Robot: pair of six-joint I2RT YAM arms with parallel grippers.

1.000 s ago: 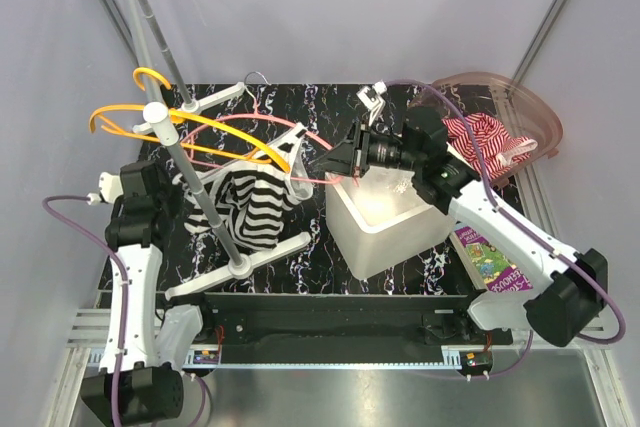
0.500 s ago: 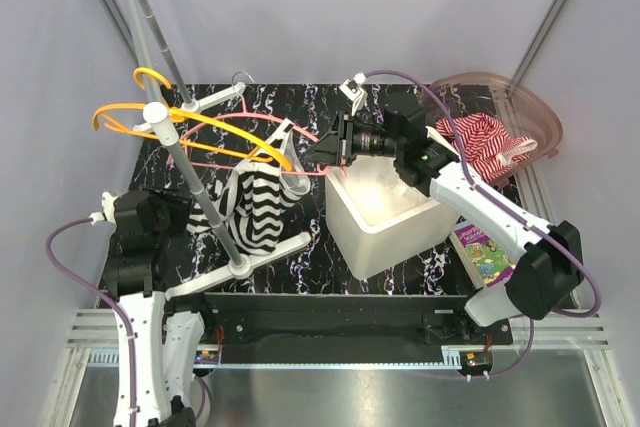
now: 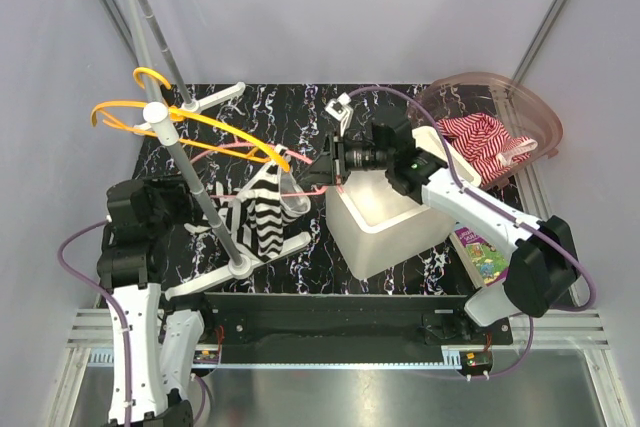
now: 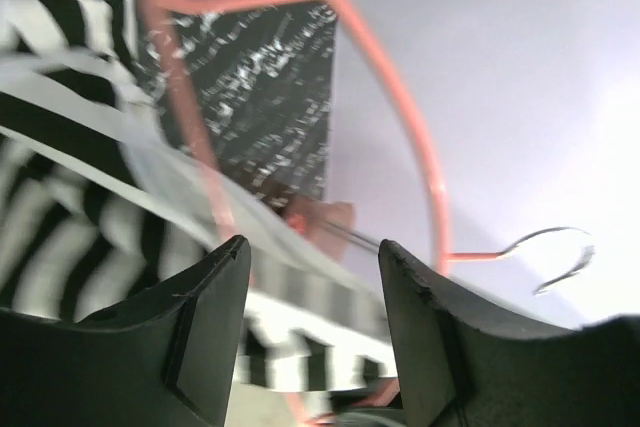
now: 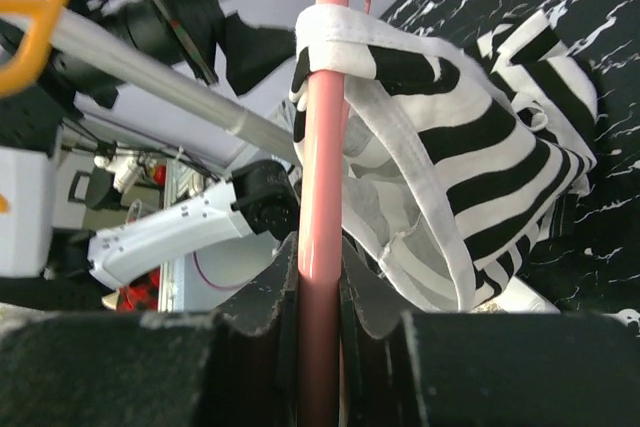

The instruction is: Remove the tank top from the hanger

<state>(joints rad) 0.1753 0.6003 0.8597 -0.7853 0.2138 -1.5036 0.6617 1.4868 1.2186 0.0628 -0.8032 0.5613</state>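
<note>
Hanger (image 5: 322, 147) — in outstretched right pincer (image 5: 320, 272)

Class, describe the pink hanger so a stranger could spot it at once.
Start at the grey rack on the left of the marbled table. Just right of it, the right tool clamps a thin pink hanger with the striped tank top hanging from it by a strap. The other hangers are orange, bare, and on the rack.

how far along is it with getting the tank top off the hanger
Done: not much, the tank top hangs from the pink hanger. In hand: the right tool is shut on the pink hanger; the left tool is open beside the tank top, gripping nothing. Left: the strap looped over the hanger arm has to slide off.
</note>
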